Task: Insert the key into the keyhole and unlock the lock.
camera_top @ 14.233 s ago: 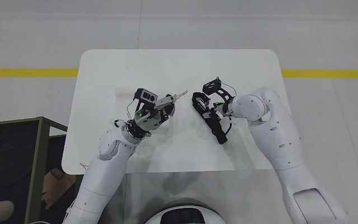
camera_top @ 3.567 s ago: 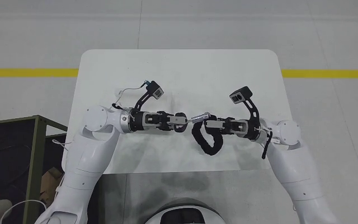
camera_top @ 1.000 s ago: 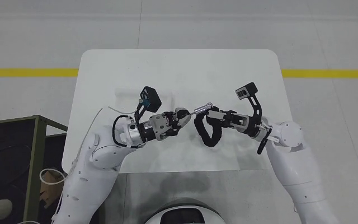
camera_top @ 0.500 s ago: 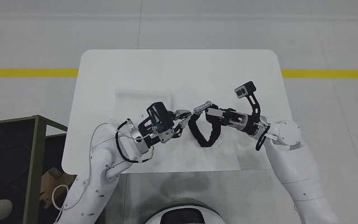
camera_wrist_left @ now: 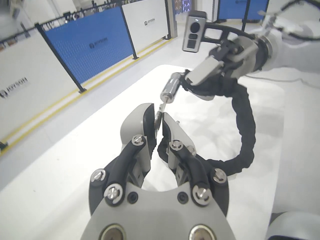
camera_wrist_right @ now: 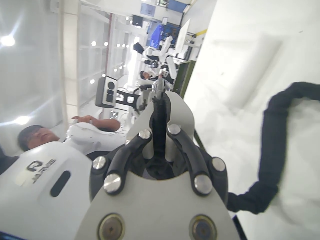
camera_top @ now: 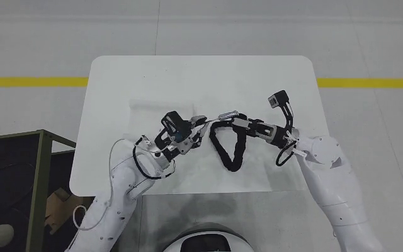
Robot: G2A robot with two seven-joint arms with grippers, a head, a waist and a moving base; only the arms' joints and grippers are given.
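Key (camera_wrist_left: 158,121) in left hand (camera_wrist_left: 157,113), at lock (camera_wrist_left: 171,88)

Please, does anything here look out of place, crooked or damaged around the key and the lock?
Nothing stands out. The left hand pinches the key, its tip at the end of the lock's silver cylinder, roughly in line. The right hand grips the black cable beside it; the loop looks undamaged.

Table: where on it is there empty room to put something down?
The far strip of the table, beyond both grippers, is bare, and so is the near edge in front of the black cable lock. The middle is crowded: the left gripper and right gripper are close together there.
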